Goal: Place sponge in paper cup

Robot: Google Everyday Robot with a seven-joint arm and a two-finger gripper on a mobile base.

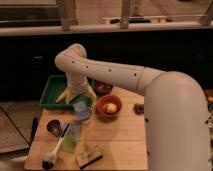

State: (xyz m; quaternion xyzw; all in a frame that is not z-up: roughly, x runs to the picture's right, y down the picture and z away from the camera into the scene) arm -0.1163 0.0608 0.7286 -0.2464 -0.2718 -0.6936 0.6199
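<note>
The light-blue sponge (79, 107) sits at the mouth of the white paper cup (84, 118), which stands on the wooden table (120, 142) just in front of the green tray. My gripper (78, 99) hangs from the white arm straight down over the sponge and cup, clear of the sponge. The arm hides the gripper's upper part.
A green tray (51, 93) lies behind left. An orange bowl (109, 106) holding a pale round item stands right of the cup, with a dark bowl (102, 88) behind it. A dark metal cup (53, 127), greenish tumbler (70, 140), dish brush (54, 151) and wooden brush (89, 157) are in front.
</note>
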